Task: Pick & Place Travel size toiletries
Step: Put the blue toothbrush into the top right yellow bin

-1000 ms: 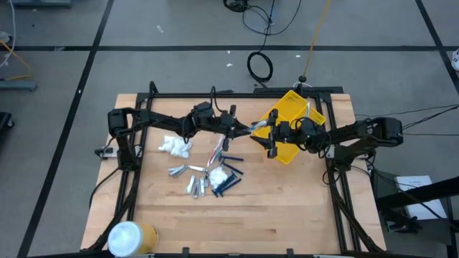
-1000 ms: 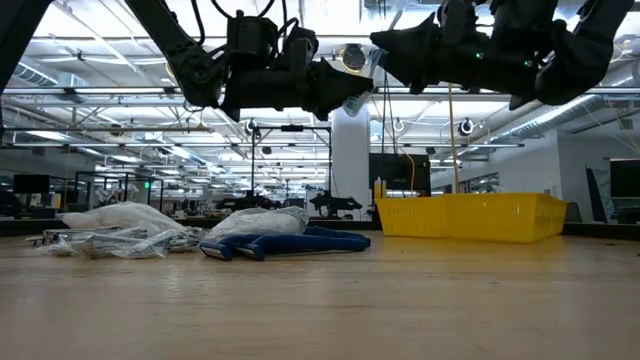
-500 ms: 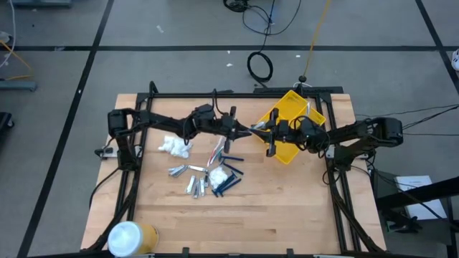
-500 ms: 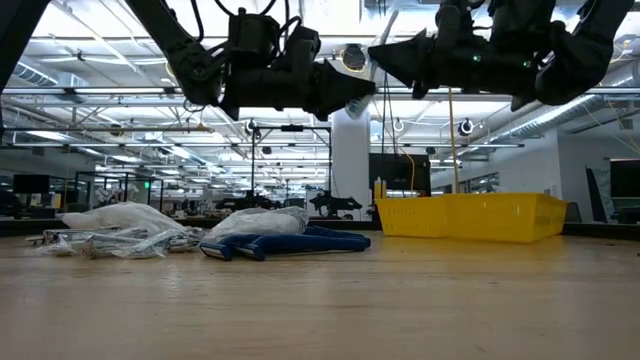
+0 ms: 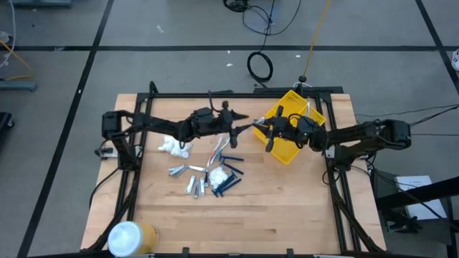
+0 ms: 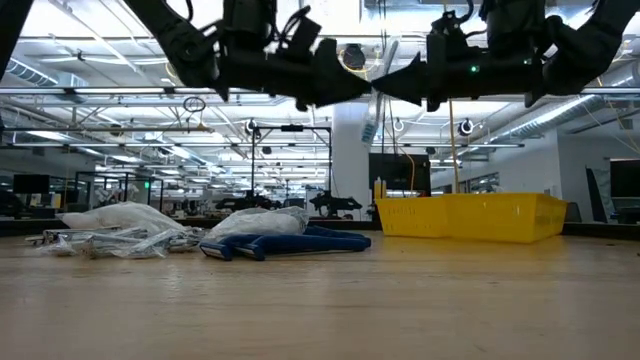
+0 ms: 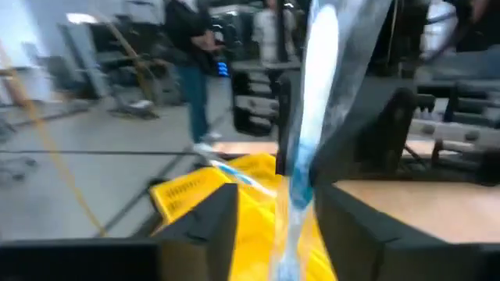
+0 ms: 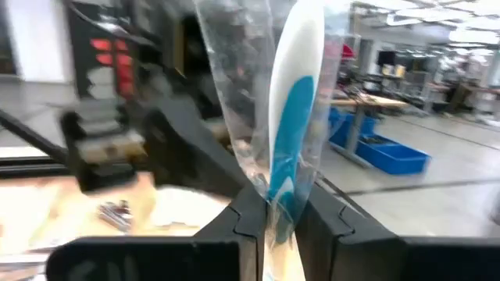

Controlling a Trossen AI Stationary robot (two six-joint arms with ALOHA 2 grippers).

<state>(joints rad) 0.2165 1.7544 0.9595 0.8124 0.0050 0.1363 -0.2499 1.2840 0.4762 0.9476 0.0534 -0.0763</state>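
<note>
While both arms hang raised above the table, the ground items lie as follows, reading across the high view. Far left, near corner: big white-and-yellow cylinder [image 5: 129,238], standing upright, apart from everything.

Left of centre: white crumpled packets [image 5: 173,146], then the main heap of travel size toiletries [image 5: 208,178] — silvery tubes, clear packets, dark blue razors at its right edge. All on bare wood, untouched.

Centre, aloft: left gripper [image 5: 244,119], fingers parted, one on either side of a wrapped white-and-blue toothbrush [image 6: 373,118]. Its wrist view shows the stick between the two dark fingers with clear gaps; hold let go or nearly so.

Just right of that: right gripper [image 5: 267,130], clenched on the same toothbrush. Its wrist view shows both fingers [image 8: 234,222] pinching the blue part of the handle through the clear sleeve. Low view: stick hangs tilted between the two grippers, well above the table.

Right: yellow compartmented bin [image 5: 310,112], under and behind the right arm.

Handling, by judgement: toothbrush light, stiff along its length, easily swung. Sleeve is loose, glossy film — likely slippery, may slide over the handle. Best taken at the thick handle, squarely across, not by empty wrapper ends.
</note>
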